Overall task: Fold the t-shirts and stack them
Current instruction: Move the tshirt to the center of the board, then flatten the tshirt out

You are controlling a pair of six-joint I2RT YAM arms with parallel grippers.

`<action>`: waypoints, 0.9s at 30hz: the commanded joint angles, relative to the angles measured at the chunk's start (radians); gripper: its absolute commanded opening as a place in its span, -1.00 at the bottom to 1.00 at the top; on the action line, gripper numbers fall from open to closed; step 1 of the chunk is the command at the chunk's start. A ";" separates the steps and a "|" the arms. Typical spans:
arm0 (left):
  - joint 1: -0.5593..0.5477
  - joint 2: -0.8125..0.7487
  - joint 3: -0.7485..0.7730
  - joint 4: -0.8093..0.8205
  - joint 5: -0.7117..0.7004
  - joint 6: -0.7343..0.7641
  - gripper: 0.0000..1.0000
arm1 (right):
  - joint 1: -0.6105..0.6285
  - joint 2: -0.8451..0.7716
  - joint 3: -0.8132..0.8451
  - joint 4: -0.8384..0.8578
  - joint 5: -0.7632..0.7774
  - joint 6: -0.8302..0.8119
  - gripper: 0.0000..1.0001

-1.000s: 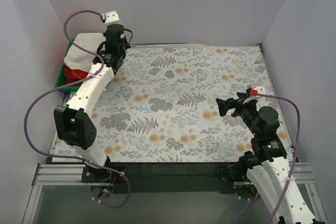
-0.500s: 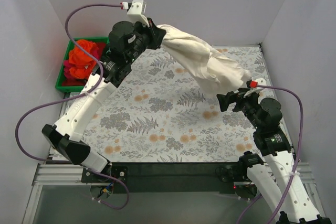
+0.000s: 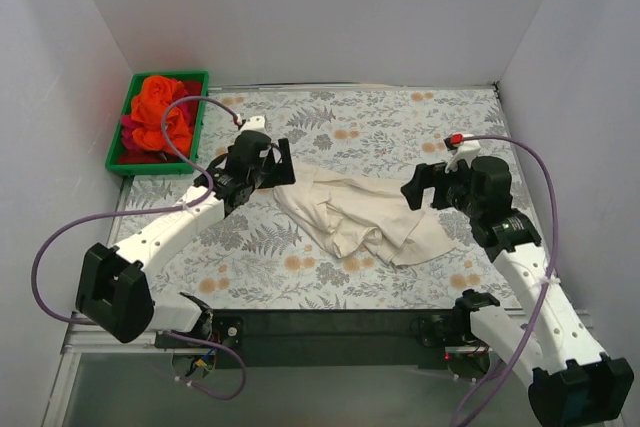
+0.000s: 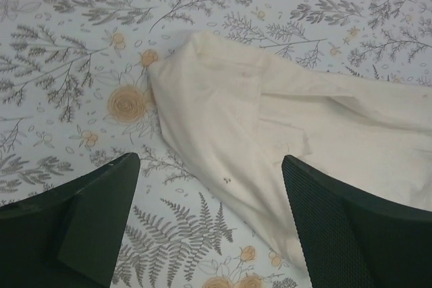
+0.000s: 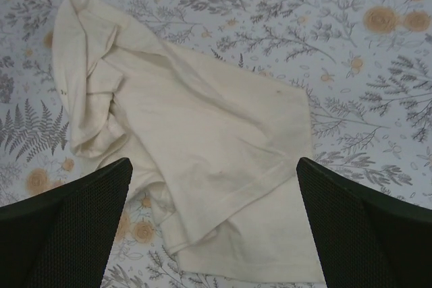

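Left wrist view: left gripper (image 4: 208, 163) spread wide, holding nothing, over the cream shirt (image 4: 270, 119); right gripper (image 5: 212, 163) likewise.

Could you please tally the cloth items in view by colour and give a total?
Cream t-shirt: 1, crumpled on the tablecloth
Orange cloth: 1 bundle, in the green bin
Red-magenta cloth: 1 bundle, same bin, partly hidden
Total: 3

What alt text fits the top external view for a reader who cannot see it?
A crumpled cream t-shirt lies on the floral tablecloth between two robot arms. The left gripper and right gripper are at its opposite ends, fingers open. An orange shirt fills a green bin at far left.
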 commanded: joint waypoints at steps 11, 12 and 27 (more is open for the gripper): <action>-0.136 -0.116 -0.202 -0.035 0.217 -0.176 0.59 | 0.156 0.377 0.034 -0.123 0.067 0.068 0.26; -0.145 -0.091 -0.193 -0.021 0.211 -0.179 0.58 | 0.159 0.389 0.033 -0.123 0.079 0.073 0.20; -0.182 0.245 -0.028 0.083 0.146 -0.156 0.52 | 0.063 0.564 0.030 -0.038 0.284 0.131 0.08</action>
